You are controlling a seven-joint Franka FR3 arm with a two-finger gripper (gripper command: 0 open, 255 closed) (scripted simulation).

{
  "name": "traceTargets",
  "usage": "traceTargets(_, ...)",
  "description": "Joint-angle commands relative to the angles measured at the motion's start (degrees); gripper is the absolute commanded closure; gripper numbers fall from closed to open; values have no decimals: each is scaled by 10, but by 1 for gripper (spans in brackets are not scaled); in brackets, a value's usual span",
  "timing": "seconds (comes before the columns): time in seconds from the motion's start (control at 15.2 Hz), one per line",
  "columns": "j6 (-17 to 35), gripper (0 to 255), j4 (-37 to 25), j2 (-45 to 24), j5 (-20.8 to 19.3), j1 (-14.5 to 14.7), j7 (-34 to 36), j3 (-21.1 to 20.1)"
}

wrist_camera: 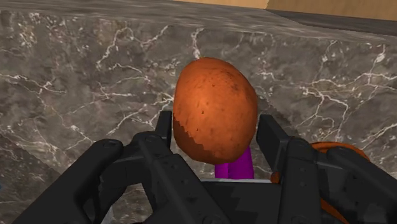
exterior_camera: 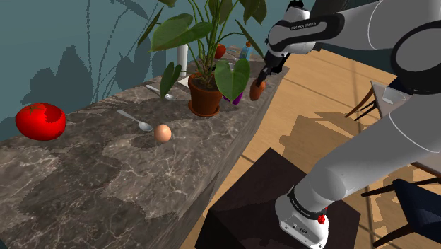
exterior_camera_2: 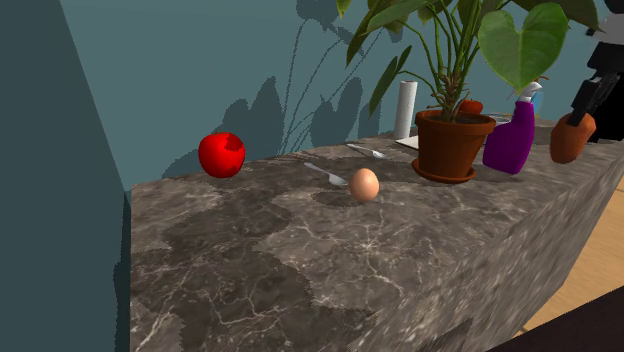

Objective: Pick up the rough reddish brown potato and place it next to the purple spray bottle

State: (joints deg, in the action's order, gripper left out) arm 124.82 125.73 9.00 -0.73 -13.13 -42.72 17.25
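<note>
Wrist view: jaws clasp the potato (wrist_camera: 215, 108), its long axis pointing straight out from them.

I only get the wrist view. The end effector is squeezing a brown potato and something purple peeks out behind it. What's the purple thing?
Observer: A purple spray bottle, standing upright on the marble counter.
Operator: Is my potato close to it?
Observer: Yes. In the second exterior view the potato, in the end effector, is just right of the bottle with a small gap.
Operator: What's on the bottle's other side?
Observer: A potted plant in a brown pot, close beside it.
</note>
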Motion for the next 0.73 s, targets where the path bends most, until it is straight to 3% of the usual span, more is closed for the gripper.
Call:
traceTargets(0.0, 15, 255, 10, -5, 2, 0, -2, 1)
traceTargets(0.66, 93, 255, 55, -40, 16, 1, -14, 5)
